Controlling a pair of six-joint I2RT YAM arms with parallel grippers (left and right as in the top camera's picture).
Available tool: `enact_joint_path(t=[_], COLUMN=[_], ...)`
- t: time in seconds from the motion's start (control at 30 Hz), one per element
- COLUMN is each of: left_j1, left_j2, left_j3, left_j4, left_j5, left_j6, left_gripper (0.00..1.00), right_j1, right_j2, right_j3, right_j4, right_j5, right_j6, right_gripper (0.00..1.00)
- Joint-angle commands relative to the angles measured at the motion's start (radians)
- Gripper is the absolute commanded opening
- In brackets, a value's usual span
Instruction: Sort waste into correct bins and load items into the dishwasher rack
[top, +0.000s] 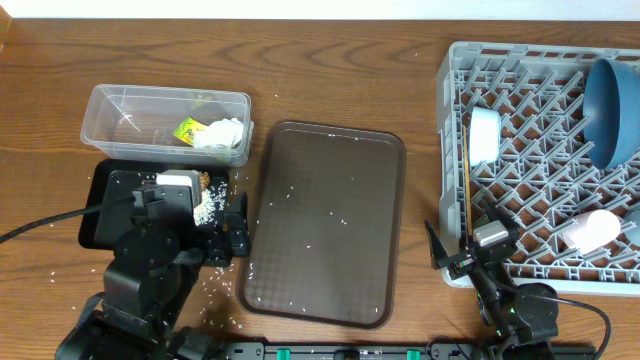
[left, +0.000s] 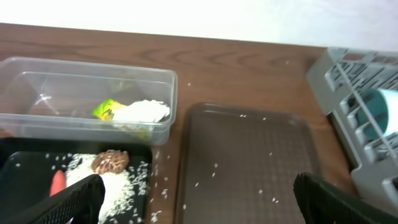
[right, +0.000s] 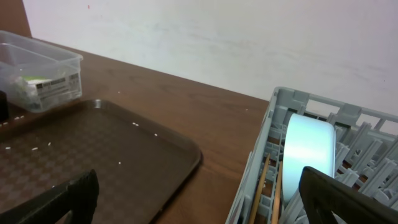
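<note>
The clear tub (top: 165, 118) holds the yellow-green wrapper (top: 187, 129) and the white tissue (top: 222, 133); both also show in the left wrist view (left: 107, 110) (left: 144, 111). The black tray (top: 98, 205) holds rice (left: 121, 183), the brown food piece (left: 111, 161) and the carrot (left: 57, 182). My left gripper (left: 199, 205) is open and empty, above the gap between the black tray and the serving tray. The grey rack (top: 545, 150) holds the blue dish (top: 612, 110), a pale cup (top: 485, 133), a white cup (top: 590, 230) and the chopsticks (right: 261, 193). My right gripper (right: 202, 202) is open and empty by the rack's left front corner.
The brown serving tray (top: 325, 210) lies in the middle with scattered rice grains on it. More loose grains lie on the wooden table near the black tray's front (top: 215, 285). The left arm's body covers much of the black tray from above.
</note>
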Motion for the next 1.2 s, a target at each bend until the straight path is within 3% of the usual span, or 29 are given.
enact_joint_path(t=[0.0,0.13,0.23,0.57,0.87,1.17], left_j1=[0.011,0.097,0.185,0.350,0.374,0.374], left_j2=[-0.002,-0.030,-0.089,-0.410,-0.607,-0.605], left_j3=[0.001,-0.043,-0.105,-0.367,-0.606,-0.832], left_j4=[0.014,0.108,0.191,0.357,0.476,0.692], left_j5=[-0.021,0.138,0.219,0.221,0.222,0.220], left_j6=[0.088,0.233,0.279,0.324,0.323,0.324], left_gripper=[0.98,0.98,0.98,0.98,0.98,0.98], right_j1=[-0.010,-0.010,-0.010,-0.010,-0.010,-0.010], right_j2=[-0.006,-0.006,-0.006,-0.006,-0.006,-0.006], right_j3=[-0.003,-0.003,-0.003,-0.003,-0.003,-0.003], right_j4=[0.000,0.000,0.000,0.000,0.000,0.000], right_j5=[-0.005,-0.005,-0.005,-0.005,-0.005,-0.005], right_j6=[0.015,0.015,0.015,0.015,0.015,0.015], right_gripper=[0.99,0.99,0.99,0.99,0.99,0.99])
